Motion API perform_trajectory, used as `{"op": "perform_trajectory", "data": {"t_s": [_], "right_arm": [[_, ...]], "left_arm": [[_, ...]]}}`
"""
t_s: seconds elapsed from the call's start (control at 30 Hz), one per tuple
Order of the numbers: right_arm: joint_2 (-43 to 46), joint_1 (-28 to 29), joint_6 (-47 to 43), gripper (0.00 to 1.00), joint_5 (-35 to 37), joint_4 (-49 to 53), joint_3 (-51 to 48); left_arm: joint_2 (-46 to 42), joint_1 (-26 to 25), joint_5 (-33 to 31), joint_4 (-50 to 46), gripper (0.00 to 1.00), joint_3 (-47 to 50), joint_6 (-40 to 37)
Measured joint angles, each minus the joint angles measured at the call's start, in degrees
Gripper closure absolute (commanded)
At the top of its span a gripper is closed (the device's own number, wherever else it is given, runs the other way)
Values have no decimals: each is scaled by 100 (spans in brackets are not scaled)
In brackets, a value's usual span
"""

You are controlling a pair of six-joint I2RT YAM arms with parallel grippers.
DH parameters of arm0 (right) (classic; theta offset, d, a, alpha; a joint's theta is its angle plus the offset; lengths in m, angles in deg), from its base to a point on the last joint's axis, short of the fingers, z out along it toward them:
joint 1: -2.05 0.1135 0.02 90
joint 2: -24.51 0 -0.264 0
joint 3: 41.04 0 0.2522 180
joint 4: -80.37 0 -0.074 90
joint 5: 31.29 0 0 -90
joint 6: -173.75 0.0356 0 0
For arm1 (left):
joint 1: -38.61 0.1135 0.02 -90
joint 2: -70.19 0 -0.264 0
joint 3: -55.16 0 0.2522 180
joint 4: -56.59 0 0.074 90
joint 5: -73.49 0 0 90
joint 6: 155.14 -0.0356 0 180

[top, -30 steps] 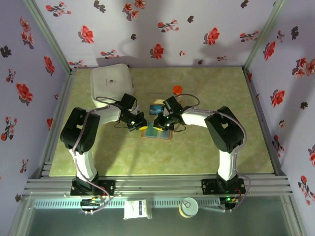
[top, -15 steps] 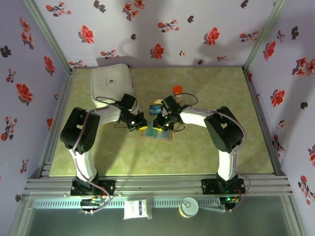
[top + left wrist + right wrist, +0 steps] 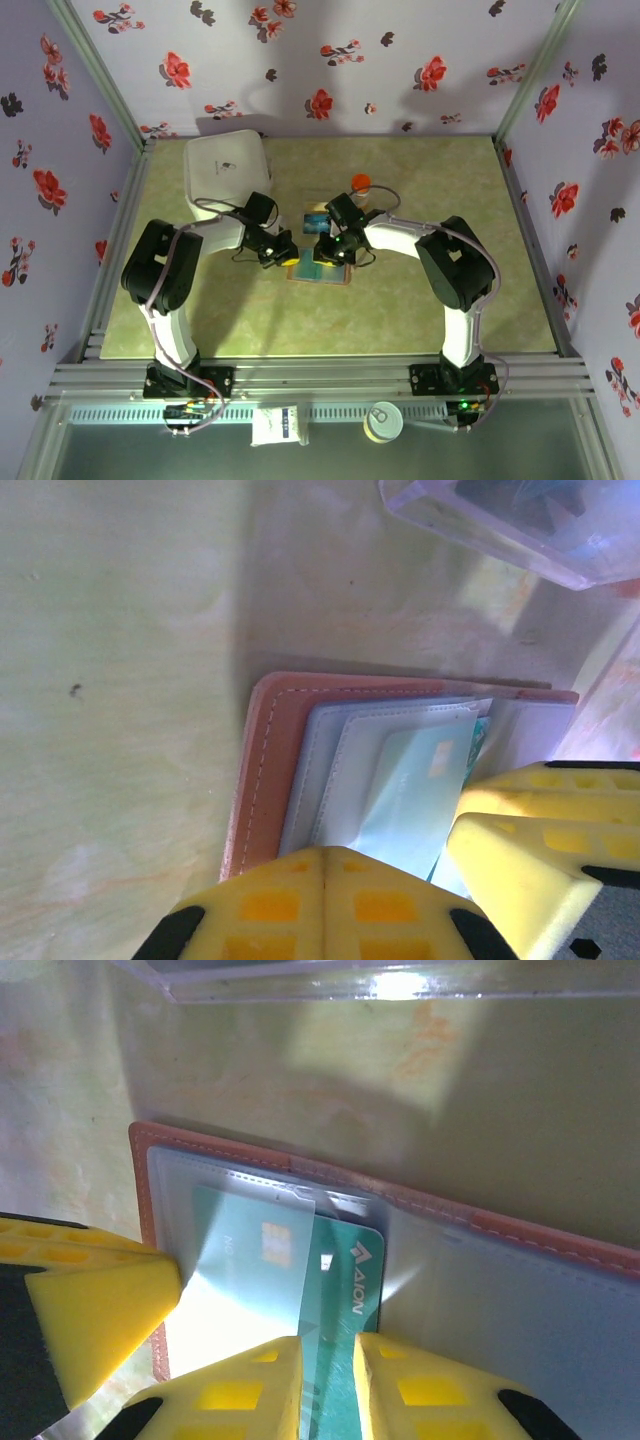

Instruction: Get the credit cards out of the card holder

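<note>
Overhead; wrist views near card holder [image 3: 265, 770]

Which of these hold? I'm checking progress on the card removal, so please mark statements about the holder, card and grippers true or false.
The card holder lies open on the table. True.
The left gripper is wide open. False: its pads are pressed together.
The right gripper is slightly open, the teal card showing in its gap. True.
The teal card lies fully clear of the holder. False: part sits under the clear sleeve.

AION on teal credit card [image 3: 345, 1260]
</note>
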Motion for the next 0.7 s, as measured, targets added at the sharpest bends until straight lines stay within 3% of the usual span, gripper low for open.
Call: {"op": "perform_trajectory", "data": {"t_s": [0.7], "right_arm": [[155,0,-197,77,101,343,59]], "left_arm": [[-105,-31,-125,-293,98,-160,4]]}}
